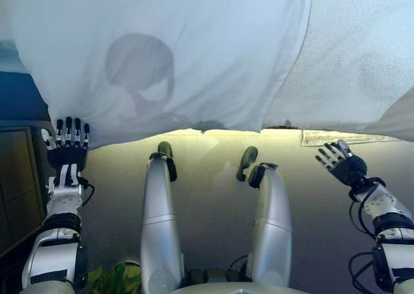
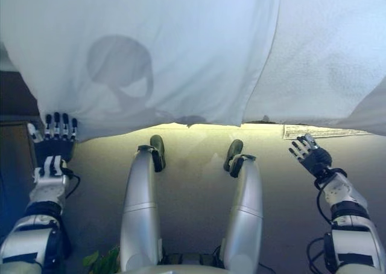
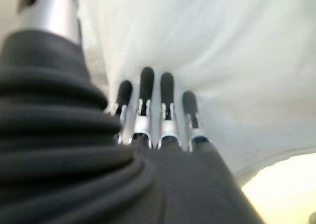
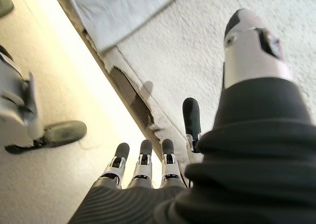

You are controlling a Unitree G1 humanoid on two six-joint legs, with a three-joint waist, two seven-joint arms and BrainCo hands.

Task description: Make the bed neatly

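Bed (image 1: 349,61) fills the far side, a white sheet (image 1: 194,54) hanging over its near edge above pale floor (image 1: 207,197). Left hand (image 1: 66,142) (fingers straight) touches the sheet's hem; right hand (image 1: 339,161) is spread, empty.

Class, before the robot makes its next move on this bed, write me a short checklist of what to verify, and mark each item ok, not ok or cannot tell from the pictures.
1. Left hand at the sheet's hanging edge: ok, straight fingers point up against the cloth.
2. Left hand gripping the sheet: not ok, nothing is curled round it.
3. Right hand on any bedding: not ok, it hangs open over the floor, below the bed's edge.
4. Sheet lying neatly: not ok, it drapes over the side and leaves the textured cover bare on the right.
5. Far side of the bed tidy: cannot tell, out of view.
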